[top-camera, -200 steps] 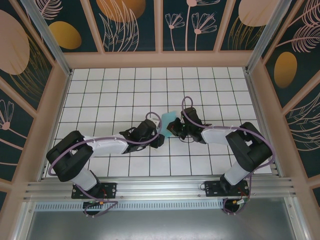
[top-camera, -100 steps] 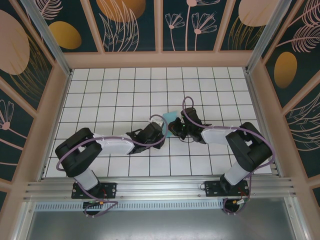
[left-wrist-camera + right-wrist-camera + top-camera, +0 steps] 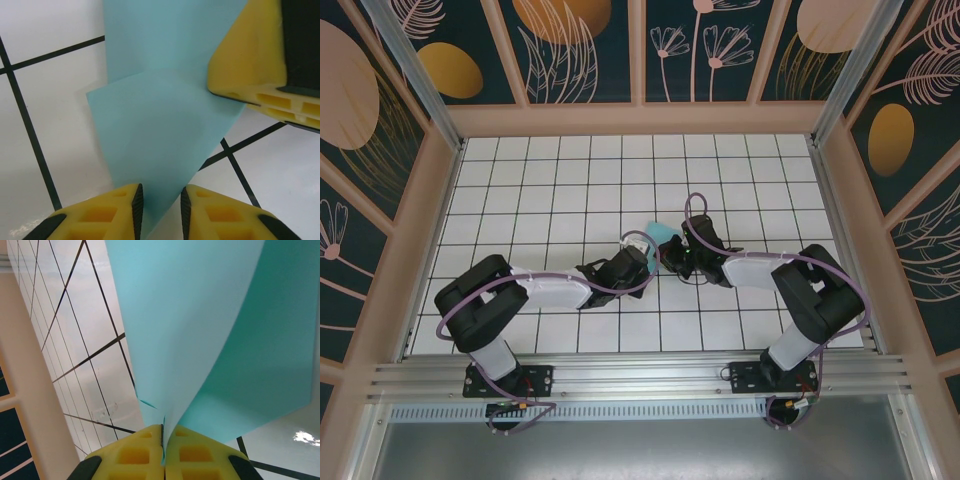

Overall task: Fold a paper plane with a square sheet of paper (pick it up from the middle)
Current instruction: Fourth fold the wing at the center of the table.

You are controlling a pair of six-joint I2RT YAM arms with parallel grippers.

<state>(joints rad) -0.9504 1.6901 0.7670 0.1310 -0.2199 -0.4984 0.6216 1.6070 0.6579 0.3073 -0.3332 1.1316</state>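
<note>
Since a second ago the left claw [image 3: 642, 262] has dipped and turned slightly beside the right claw [image 3: 670, 256] near the middle of the white gridded worktop [image 3: 550, 190]. Its yellow pads [image 3: 120, 212] stand a narrow gap apart, with the lower tip of the light cyan square sheet of paper [image 3: 160, 125] in that gap. Opposite, the right claw is pinched tight on the sheet's edge.

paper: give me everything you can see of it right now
The paper is thin, plain light cyan and matte. It is folded, with one layer overlapping another, and bows in a soft curve. It sits mid-table between the two arms and looks partly raised off the surface. The right gripper is shut on one edge. The left gripper has its jaws either side of a lower corner, not clamped.
</note>
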